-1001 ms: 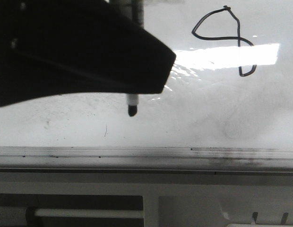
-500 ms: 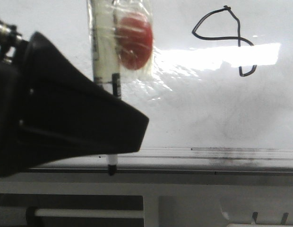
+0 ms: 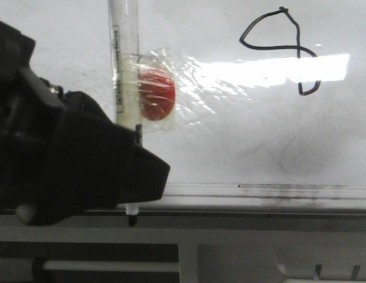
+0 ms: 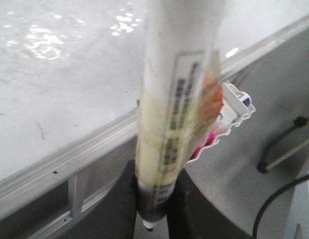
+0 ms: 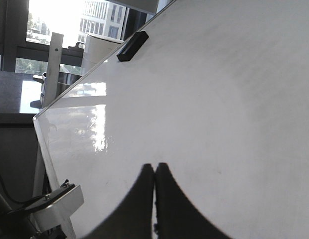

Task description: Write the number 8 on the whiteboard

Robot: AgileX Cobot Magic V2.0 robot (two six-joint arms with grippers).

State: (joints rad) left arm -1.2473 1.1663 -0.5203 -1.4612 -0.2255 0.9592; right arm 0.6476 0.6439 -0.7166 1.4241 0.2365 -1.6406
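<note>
The number 8 point(image 3: 281, 48) is a thin black lopsided figure at the upper right of the whiteboard point(image 3: 248, 135). My left gripper point(image 3: 136, 177) is shut on a marker point(image 3: 123, 59) that stands upright, wrapped in clear tape with a red patch point(image 3: 156, 94). The marker tip point(image 3: 132, 221) hangs just past the board's silver edge strip point(image 3: 260, 191), far left of the 8. In the left wrist view the marker point(image 4: 174, 124) sits between the fingers of my left gripper point(image 4: 152, 219). My right gripper point(image 5: 154, 167) is shut and empty over the whiteboard point(image 5: 219, 99).
A white wavy-edged tray point(image 4: 236, 107) with pink items lies beyond the board's edge, with a black cable point(image 4: 279, 154) beside it. A small black block point(image 5: 132, 46) sits on the board near its far edge. A grey frame point(image 3: 189, 236) runs below the board.
My left gripper has moved down and left with the marker. The tip has gone from the board surface to past the silver edge strip. The 8 is unchanged.
</note>
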